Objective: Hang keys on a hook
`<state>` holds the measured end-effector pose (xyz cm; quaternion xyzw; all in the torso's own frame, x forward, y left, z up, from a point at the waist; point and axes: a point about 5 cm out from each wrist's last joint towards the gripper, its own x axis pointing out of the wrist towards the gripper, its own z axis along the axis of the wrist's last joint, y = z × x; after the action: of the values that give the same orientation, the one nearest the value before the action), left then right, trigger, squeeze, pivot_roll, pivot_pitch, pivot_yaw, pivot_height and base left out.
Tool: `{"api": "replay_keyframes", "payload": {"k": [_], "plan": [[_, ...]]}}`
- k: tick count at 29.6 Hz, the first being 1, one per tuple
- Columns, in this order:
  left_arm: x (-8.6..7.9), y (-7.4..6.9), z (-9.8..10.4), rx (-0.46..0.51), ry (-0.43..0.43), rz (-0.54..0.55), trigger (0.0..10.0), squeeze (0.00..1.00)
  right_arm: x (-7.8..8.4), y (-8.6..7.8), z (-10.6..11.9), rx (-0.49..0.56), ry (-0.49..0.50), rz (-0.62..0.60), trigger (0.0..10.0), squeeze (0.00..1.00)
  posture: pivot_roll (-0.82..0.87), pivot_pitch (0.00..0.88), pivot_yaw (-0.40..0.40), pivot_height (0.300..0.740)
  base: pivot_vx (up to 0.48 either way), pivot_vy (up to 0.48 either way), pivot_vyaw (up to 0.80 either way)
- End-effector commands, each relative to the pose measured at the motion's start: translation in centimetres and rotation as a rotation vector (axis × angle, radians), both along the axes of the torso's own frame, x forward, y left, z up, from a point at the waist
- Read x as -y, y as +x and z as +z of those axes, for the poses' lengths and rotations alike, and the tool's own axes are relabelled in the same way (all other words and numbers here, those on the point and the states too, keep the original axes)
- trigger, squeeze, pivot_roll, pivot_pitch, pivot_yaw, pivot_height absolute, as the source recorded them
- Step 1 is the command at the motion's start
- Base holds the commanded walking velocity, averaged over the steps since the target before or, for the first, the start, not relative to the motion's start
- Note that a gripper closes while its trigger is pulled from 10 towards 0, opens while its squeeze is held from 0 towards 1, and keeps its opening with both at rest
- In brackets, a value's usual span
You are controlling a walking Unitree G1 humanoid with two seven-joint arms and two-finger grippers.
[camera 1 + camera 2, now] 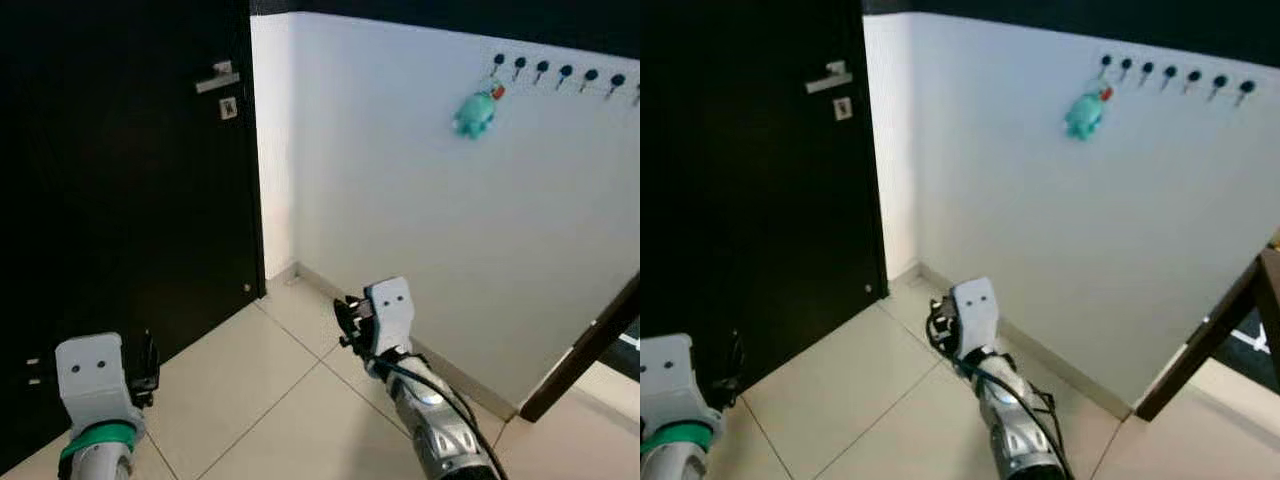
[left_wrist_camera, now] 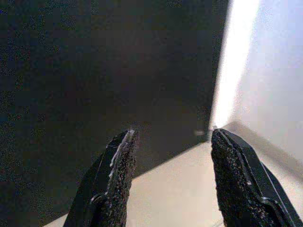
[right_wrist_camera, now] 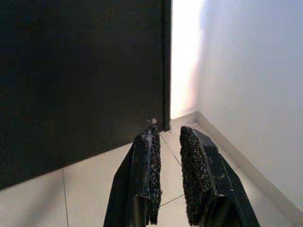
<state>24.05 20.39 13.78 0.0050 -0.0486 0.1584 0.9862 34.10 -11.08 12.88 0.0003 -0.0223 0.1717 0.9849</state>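
the keys (image 1: pixel 476 112), with their teal charm, already hang from the hook row (image 1: pixel 565 76) high on the white wall (image 1: pixel 420 220); they dangle from the hook at the row's end nearest the door (image 1: pixel 120 200). judging from that, the hanging step looks done and you're at the close of the task.

your right gripper (image 3: pixel 169 142) sits low, far below the hook row and out over the floor (image 1: pixel 280 400), its fingers nearly pressed together with just a slim gap and nothing between them. your left gripper (image 2: pixel 173 156) is a little higher but farther from the hook row and close to the door, fingers spread wide and empty.

the next move calls for little: check the keys sit firmly on their hook, keep both arms well away from the row so nothing gets knocked loose.
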Motion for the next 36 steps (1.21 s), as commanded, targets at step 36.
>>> {"api": "replay_keyframes", "payload": {"k": [36], "plan": [[0.3,-0.2,0.6,0.002,0.021,-0.029,10.0,0.0,-0.6,-0.4,-0.5,-0.03,0.038,0.011,10.0,0.0,-0.1,0.007,0.043,0.74,0.0,0.147,0.0]]}}
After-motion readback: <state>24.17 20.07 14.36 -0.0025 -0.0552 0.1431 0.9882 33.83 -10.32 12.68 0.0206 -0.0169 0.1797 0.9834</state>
